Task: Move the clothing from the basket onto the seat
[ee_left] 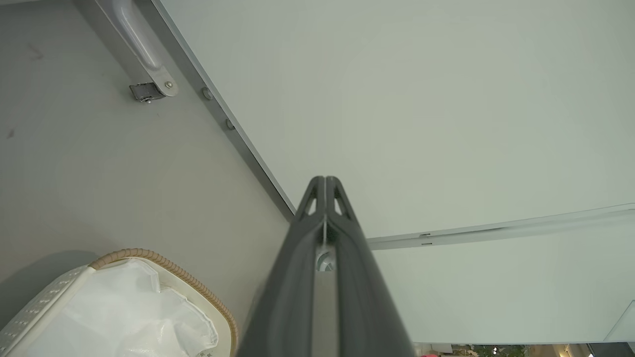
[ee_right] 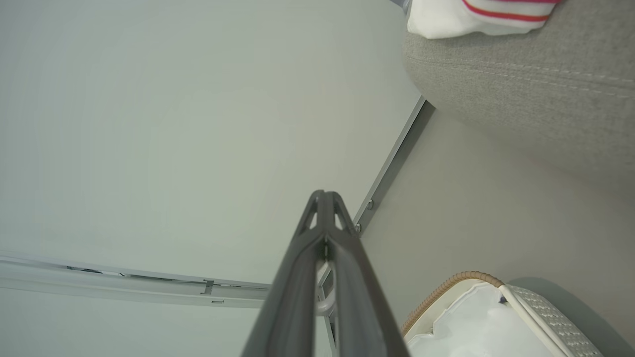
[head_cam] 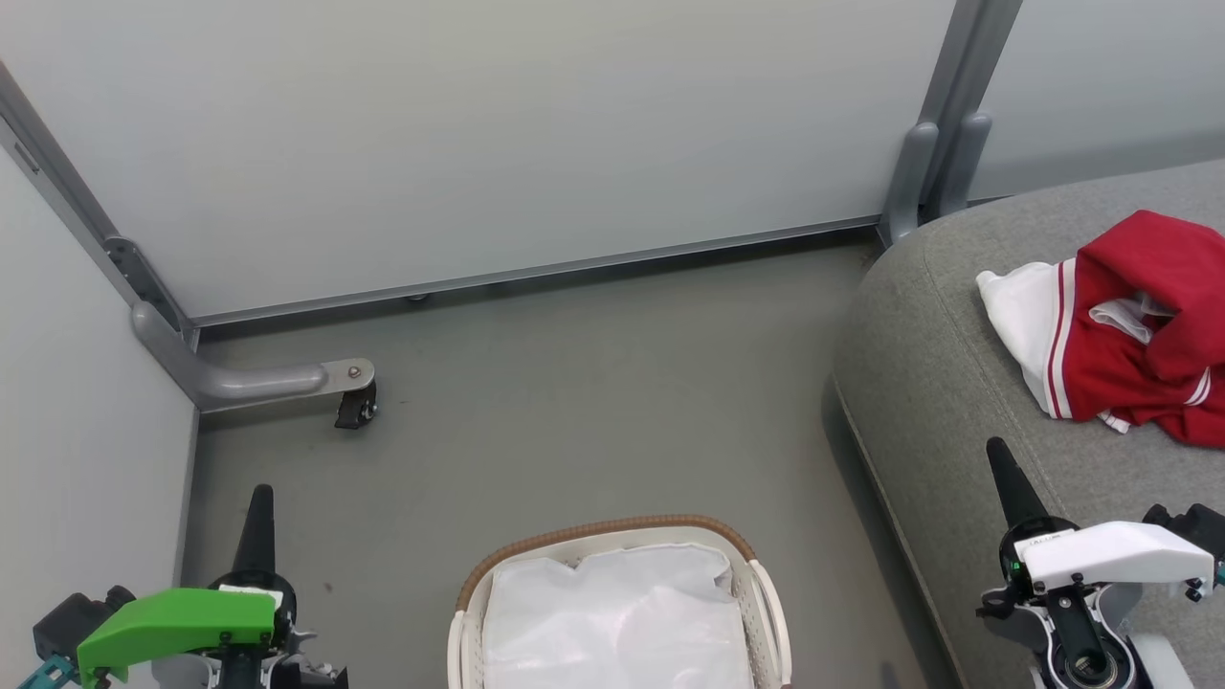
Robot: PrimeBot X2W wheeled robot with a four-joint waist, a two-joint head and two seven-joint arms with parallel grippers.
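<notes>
**A:** Nearest first: how do the pincers stand?

**B:** The left gripper (head_cam: 259, 498) is left of the basket (head_cam: 612, 528). The right gripper (head_cam: 1000, 459) is to its right, in the air above the seat (head_cam: 938, 383). Each has its fingers pressed together and holds nothing.

**A:** What's in the basket?

**B:** Its white cloth liner (head_cam: 612, 612). I see no red fabric there, though its near end is cut off.

**A:** And the clothing?

**B:** The clothing (head_cam: 1139, 335) lies bunched on the grey seat, farther back and to the right, just beyond the right gripper, the nearer arm. Its white end points left. I'd judge the transfer done.
</notes>
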